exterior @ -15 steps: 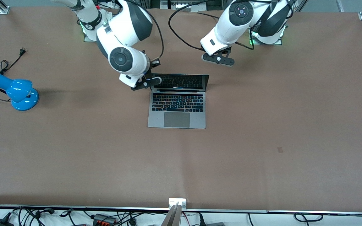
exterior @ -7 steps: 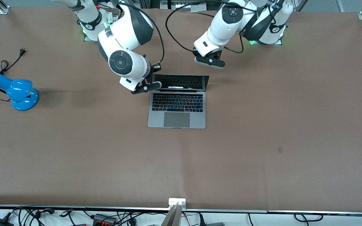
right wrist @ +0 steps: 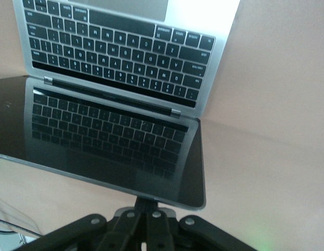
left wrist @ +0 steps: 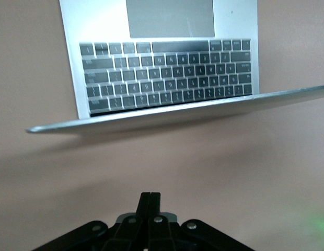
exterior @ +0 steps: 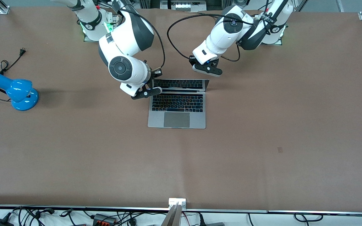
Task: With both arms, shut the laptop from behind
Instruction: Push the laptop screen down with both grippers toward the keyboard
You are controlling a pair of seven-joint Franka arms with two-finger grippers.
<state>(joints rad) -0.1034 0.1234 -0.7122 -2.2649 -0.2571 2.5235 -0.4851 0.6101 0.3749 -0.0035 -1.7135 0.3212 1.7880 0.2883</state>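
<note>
The slim silver-grey metal laptop (exterior: 177,106) lay mid-table, its lid half lowered. The right gripper (exterior: 146,91), fingers together, was pressed against the lid's eleven-o'clock corner; the left gripper (exterior: 206,69), fingers together, hovered by its one-o'clock corner. Closing was underway; both grippers would need to push the lid downward together.

Laptop (exterior: 177,108): on the table (exterior: 262,141), midway between the arms' ends, lid partly raised, keyboard side nearer the front camera.
Right gripper (exterior: 147,92): at the lid's corner toward the right arm's end.
Left gripper (exterior: 206,69): over the table just beside the lid's other corner.
Lamp (exterior: 14,91): well apart, at the right arm's end.
</note>
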